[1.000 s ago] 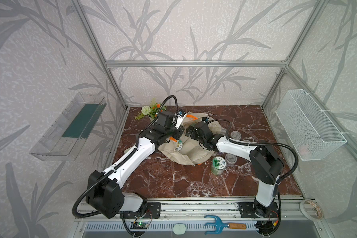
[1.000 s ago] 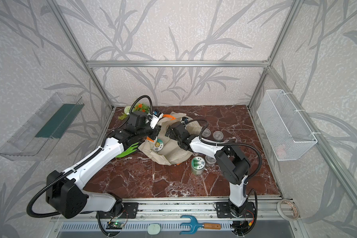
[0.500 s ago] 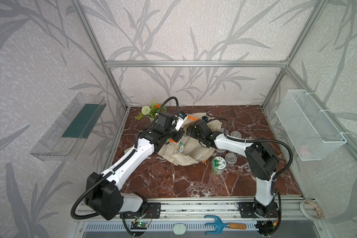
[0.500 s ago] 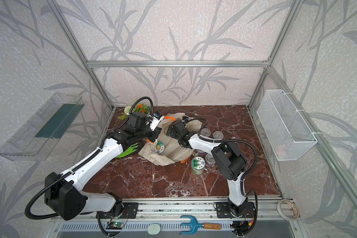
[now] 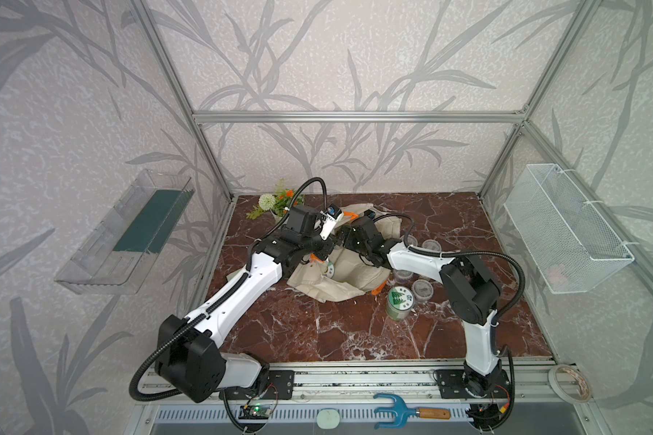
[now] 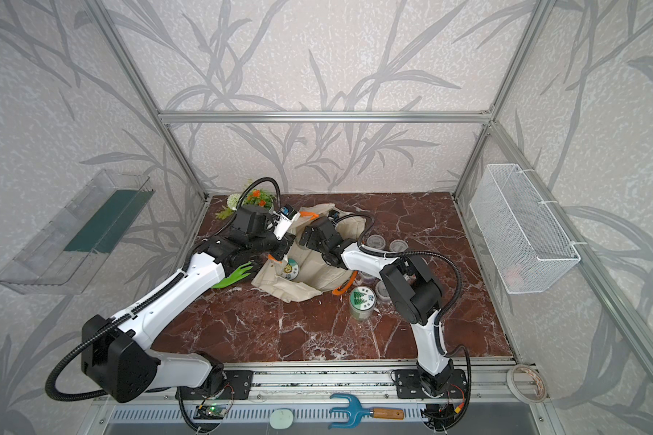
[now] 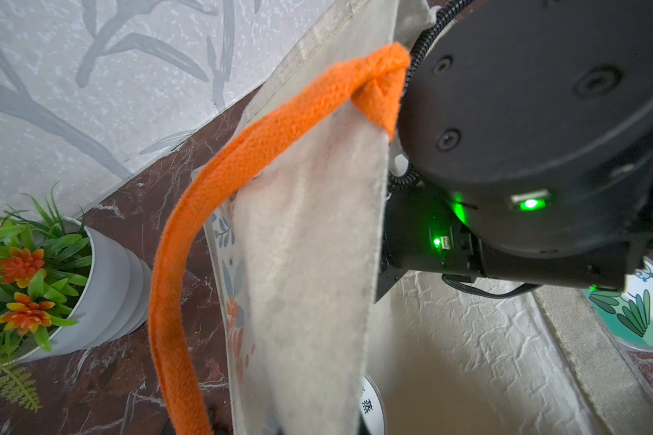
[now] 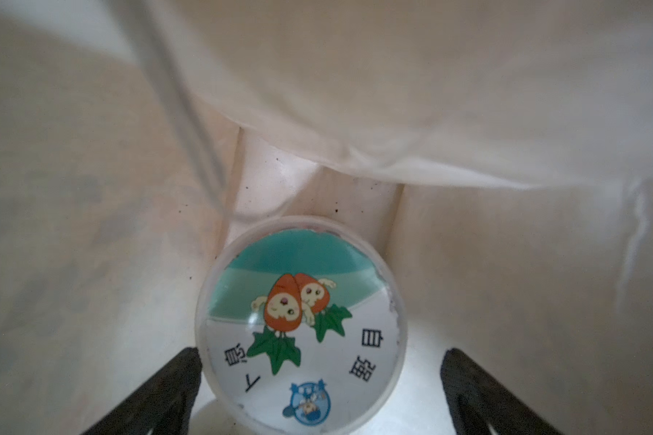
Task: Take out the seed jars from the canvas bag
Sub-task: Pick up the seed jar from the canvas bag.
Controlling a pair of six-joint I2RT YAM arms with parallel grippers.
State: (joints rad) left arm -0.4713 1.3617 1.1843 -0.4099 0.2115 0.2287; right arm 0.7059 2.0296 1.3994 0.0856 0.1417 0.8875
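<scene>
The marbled tabletop [image 5: 317, 339] carries the canvas bag [image 5: 340, 290], which lies slumped between the two arms in both top views. The left gripper [image 5: 318, 253] has its jaws closed on the canvas bag's rim next to an orange strap [image 7: 189, 233] and holds the mouth up. The left wrist view shows cloth and strap running away from those jaws, but the jaws themselves lie outside that frame. The right gripper [image 8: 321, 356] is inside the bag. The top views show only its wrist entering the cloth, and the right wrist view alone shows the jaws wide apart. Between them sits a pictured-lid jar [image 8: 302, 324], its lid facing the camera, deep in the bag. One finger [image 8: 166, 388] stands just beside the lid's edge, and contact cannot be confirmed. The other finger stands clear of the lid. A second lidded jar [image 5: 329, 269] shows in the bag's mouth just below the left jaws. Outside the bag, well apart from both pairs of jaws, a green-lidded jar [image 5: 399, 299] stands upright on the tabletop, with a clear jar [image 5: 423, 290] just beside it.
</scene>
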